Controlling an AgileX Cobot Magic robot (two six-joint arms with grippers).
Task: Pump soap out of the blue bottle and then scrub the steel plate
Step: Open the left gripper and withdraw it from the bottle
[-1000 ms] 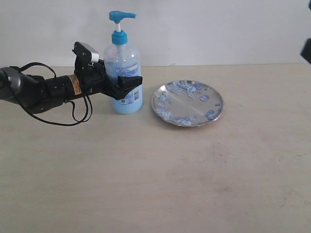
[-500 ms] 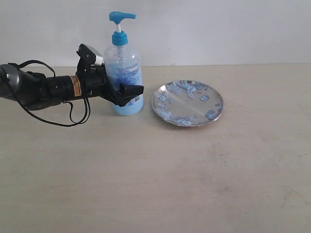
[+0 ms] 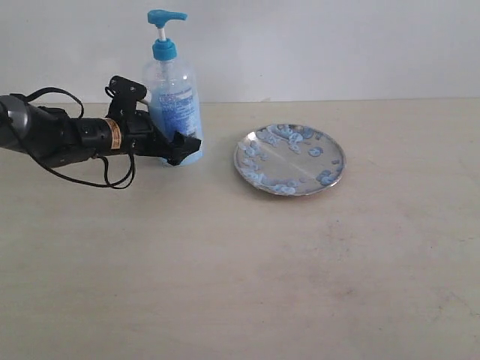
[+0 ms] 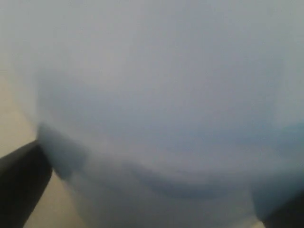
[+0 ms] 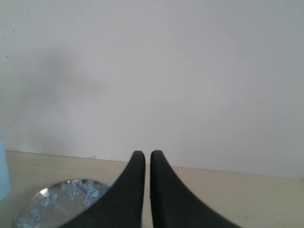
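Observation:
The blue bottle (image 3: 174, 105) stands upright at the back left of the table, its blue pump head (image 3: 165, 16) raised. My left gripper (image 3: 180, 146) is open around the bottle's lower part, one finger on each side. In the left wrist view the bottle (image 4: 161, 104) fills the frame as a blur between dark fingers (image 4: 21, 183). The steel plate (image 3: 330, 174) lies to the bottle's right, dotted with pale blue soap (image 3: 285, 136). My right gripper (image 5: 147, 154) is shut on nothing, out of the exterior view, with the plate (image 5: 52, 202) below it.
The beige table (image 3: 240, 270) ends at a white wall (image 3: 337, 45) just behind the bottle and plate. The left arm (image 3: 52, 135) and its black cables reach in from the left edge.
The left gripper has pushed the bottle to the left and a little away from the plate. The plate has not moved.

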